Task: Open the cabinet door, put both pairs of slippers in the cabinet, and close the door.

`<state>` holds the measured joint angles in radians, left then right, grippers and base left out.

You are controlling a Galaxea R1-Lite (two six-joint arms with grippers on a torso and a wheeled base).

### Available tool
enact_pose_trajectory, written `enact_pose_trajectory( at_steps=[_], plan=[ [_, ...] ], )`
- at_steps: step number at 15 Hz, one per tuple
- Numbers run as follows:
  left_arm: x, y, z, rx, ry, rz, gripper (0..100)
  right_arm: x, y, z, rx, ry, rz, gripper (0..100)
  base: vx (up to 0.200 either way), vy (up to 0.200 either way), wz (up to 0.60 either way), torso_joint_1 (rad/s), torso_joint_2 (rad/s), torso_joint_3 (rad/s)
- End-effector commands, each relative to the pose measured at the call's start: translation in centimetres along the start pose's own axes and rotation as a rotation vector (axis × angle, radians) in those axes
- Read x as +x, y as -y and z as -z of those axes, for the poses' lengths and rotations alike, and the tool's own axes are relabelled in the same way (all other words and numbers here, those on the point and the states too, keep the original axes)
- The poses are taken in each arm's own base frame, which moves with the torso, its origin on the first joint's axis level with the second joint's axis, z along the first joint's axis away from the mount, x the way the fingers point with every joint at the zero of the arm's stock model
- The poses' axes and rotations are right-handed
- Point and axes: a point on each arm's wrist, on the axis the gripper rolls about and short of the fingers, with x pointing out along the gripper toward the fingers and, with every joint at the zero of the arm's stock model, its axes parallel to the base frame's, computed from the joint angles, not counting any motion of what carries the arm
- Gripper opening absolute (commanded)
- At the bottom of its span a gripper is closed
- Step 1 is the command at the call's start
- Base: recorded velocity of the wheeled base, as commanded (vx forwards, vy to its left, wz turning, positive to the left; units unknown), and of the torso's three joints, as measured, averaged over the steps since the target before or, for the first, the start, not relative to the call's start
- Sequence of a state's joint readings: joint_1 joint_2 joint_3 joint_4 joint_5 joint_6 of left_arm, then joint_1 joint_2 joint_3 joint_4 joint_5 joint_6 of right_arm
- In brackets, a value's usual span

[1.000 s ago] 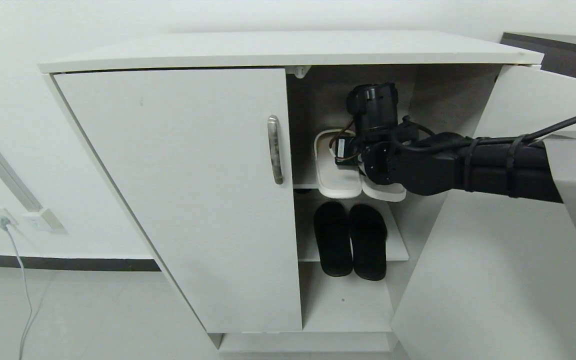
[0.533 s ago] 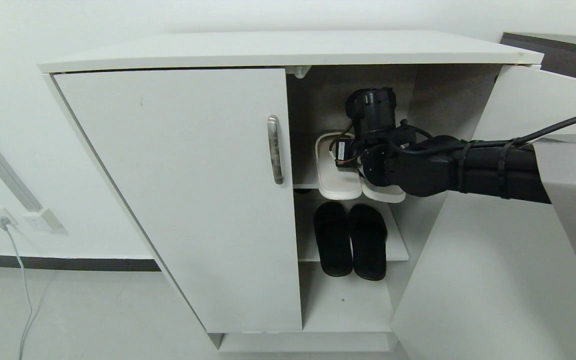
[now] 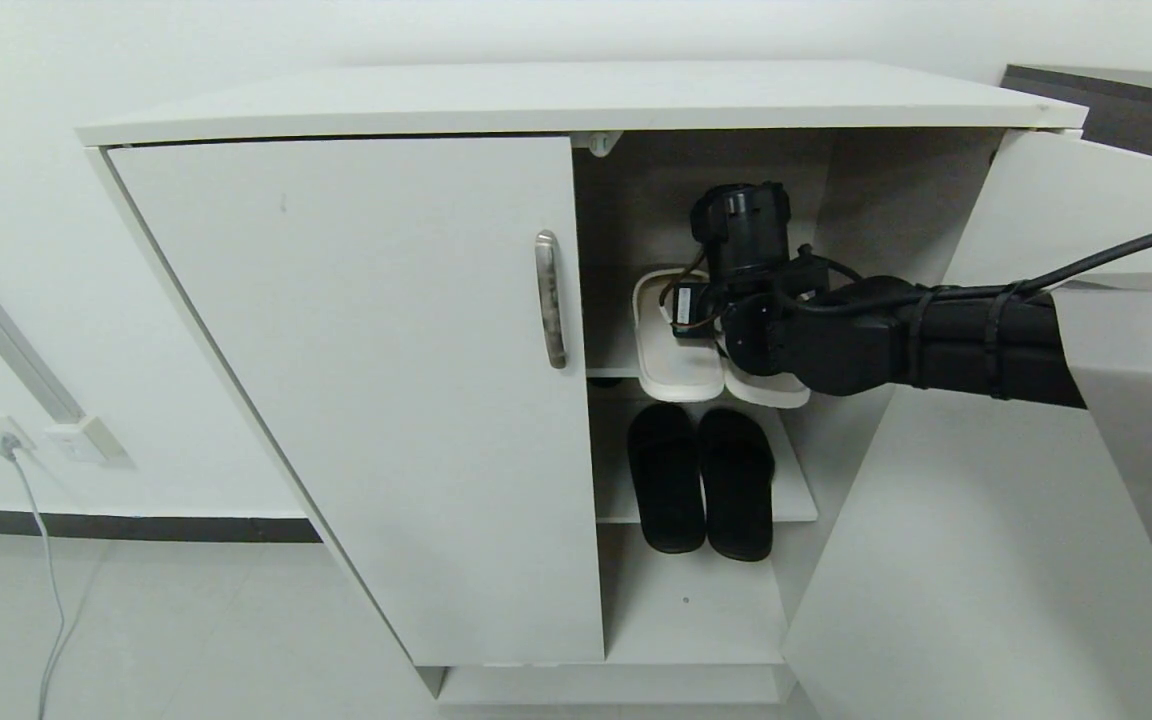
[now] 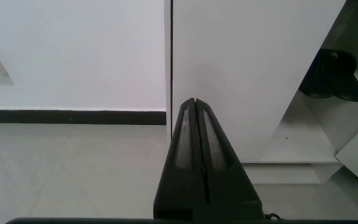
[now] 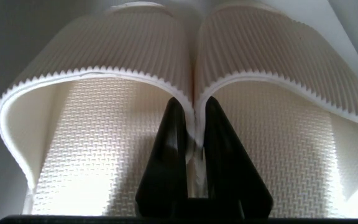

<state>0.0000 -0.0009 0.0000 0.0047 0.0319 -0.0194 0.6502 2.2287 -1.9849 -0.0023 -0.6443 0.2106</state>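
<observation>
Pinching white slippers (image 5: 104, 143), right end effector (image 5: 194, 111) seemingly lowered slightly.

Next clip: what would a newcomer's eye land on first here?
The right claw is inside the white cabinet, shut on the adjoining inner edges of the white slippers on the upper shelf. Beneath them the black slippers lie side by side on the lower shelf. The right door stands wide open, while the left door is closed.
</observation>
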Motion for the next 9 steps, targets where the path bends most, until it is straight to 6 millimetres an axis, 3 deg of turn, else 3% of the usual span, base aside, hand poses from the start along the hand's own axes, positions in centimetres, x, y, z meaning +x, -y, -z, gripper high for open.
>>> enact_pose_trajectory(
  at_steps=[1, 2, 3, 9],
  plan=[
    [0.01, 0.00, 0.00, -0.001, -0.001, 0.000, 0, 0.00, -0.01, -0.02, 0.001, 0.002, -0.001, 0, 0.000, 0.000, 0.00, 0.000, 0.00, 0.000],
    [0.01, 0.00, 0.00, -0.001, -0.001, 0.000, 0, 0.00, -0.01, -0.02, -0.002, 0.002, -0.001, 0, 0.000, 0.000, 0.00, 0.000, 0.00, 0.000],
    [0.01, 0.00, 0.00, -0.001, -0.001, 0.000, 0, 0.00, -0.02, -0.03, -0.007, 0.003, -0.001, 100, 0.000, 0.000, 0.00, 0.000, 0.00, 0.000],
    [0.01, -0.02, 0.00, -0.002, -0.001, -0.008, 0, -0.16, 0.02, 0.25, -0.020, -0.006, 0.018, 100, 0.000, 0.000, 0.00, 0.000, 0.00, 0.000]
  ],
)
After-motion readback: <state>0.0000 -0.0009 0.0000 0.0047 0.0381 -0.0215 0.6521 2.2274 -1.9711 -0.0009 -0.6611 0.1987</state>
